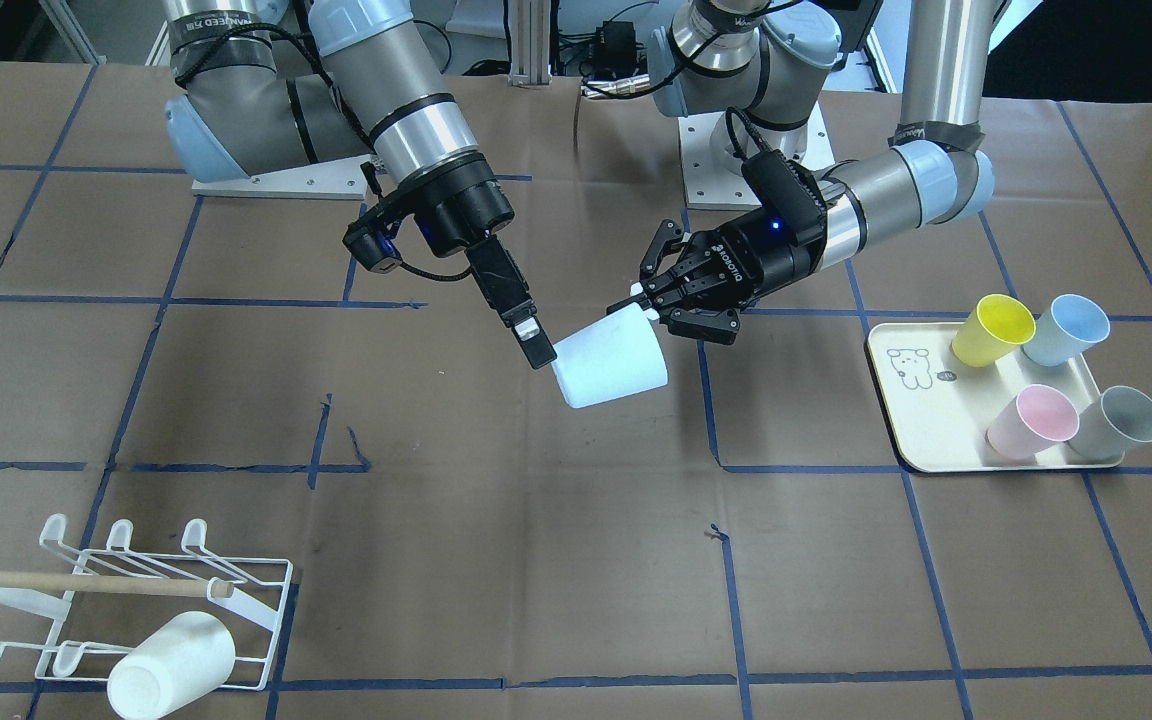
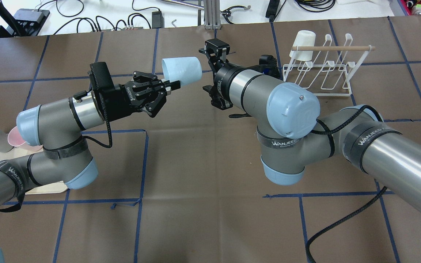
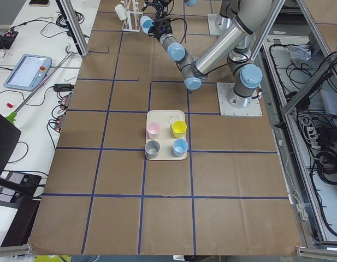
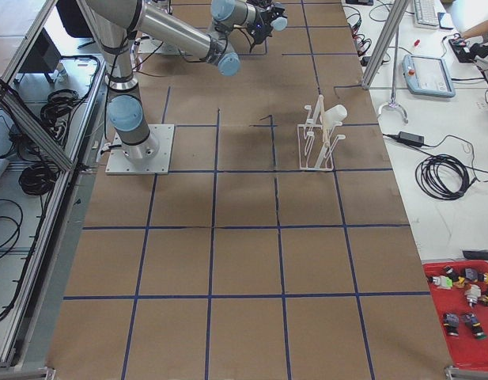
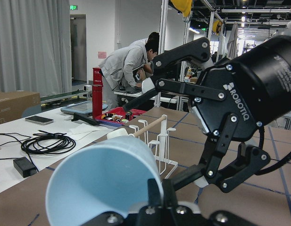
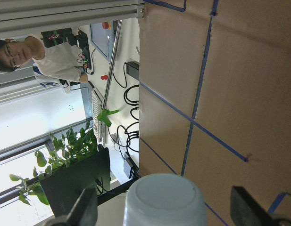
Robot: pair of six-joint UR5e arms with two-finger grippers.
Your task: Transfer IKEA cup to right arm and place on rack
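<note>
My left gripper [image 1: 644, 300] is clamped narrow on the pale blue plastic cup [image 1: 608, 360], pinching its wall right at the rim. That pinch alone carries it in the air over the middle of the brown paper-covered table [image 1: 496, 560]. My right gripper [image 1: 536, 348] is spread wide. In its wrist view the two long flat fingers [image 6: 86, 207] stand either side of the cup's closed base, a gap on each side, touching nothing. The cup lies on its side, long axis near level and running from one gripper to the other, mouth towards my left gripper, base towards my right. Now the count: six cups in all. There's this one, and one white cup [image 1: 171, 665] tipped base-out on the white wire rack [image 1: 126, 585] with its wooden dowel, at the operators'-edge corner on my right. Four more stand mouths up on the cream tray [image 1: 936, 435] near my left end: a yellow cup [image 1: 991, 330], a blue cup [image 1: 1066, 330], a pink cup [image 1: 1031, 420] and a grey cup [image 1: 1121, 422]. One rack, one tray.
</note>
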